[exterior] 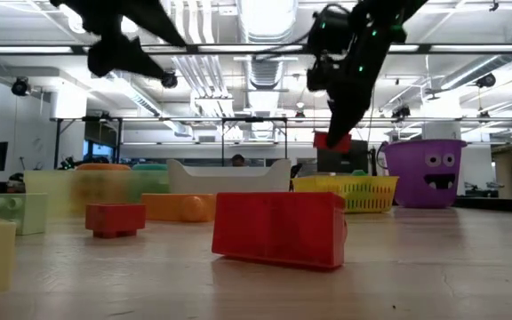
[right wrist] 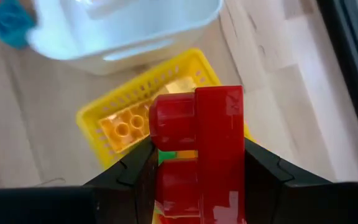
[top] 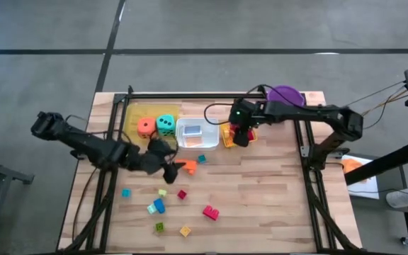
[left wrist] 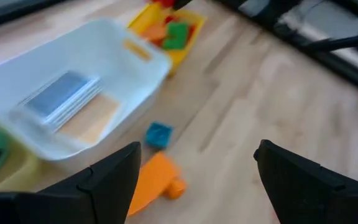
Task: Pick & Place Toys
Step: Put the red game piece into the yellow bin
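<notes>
A red plastic building block (right wrist: 197, 149) is pinched in the right gripper (right wrist: 197, 186), directly above the small yellow slatted basket (right wrist: 104, 118). Next, probably release. The left gripper (left wrist: 194, 180), spread, hovers over an orange piece (left wrist: 154, 183).

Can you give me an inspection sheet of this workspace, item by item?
Surface: wooden table.
Job's things: loose blocks at the near side; orange die and teal die in the yellow tray; cards in the white tray.
Clutter: purple bucket.
Grippers: right gripper holds a red block above the yellow basket; left gripper open over an orange piece.
Cables: black cable near right arm.
Surroundings: lab room.
</notes>
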Available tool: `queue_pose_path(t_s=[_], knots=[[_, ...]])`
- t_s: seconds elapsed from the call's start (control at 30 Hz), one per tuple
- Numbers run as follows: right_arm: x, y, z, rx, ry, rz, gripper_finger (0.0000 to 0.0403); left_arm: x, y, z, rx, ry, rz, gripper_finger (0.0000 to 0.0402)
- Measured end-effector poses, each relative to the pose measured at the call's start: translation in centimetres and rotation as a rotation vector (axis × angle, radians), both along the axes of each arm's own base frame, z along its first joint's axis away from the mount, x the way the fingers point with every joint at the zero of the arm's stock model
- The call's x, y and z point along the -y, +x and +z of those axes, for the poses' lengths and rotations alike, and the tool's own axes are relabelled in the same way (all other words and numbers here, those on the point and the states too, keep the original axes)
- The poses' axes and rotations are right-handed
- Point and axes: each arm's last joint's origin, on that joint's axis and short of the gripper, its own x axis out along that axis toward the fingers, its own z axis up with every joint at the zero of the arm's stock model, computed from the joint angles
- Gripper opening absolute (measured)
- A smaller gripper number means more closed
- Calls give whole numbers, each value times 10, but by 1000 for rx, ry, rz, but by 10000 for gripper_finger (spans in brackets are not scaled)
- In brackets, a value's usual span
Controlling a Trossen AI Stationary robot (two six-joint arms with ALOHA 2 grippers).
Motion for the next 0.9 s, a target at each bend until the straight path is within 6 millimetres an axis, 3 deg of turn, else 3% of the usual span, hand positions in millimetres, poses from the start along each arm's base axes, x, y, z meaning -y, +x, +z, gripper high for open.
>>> queue_pose_path(t_s=[0.13,0.3,0.9], knots=[[5,4,-13,-43,14,4,157,-22,-3,-3,-90,-14,35,312],[5,7,-22,-69,34,48,157,-33,-2,-4,-117,32,39,312],[10,16,-43,-53,-4,101,157,-30,-1,-3,-70,-69,95,312]])
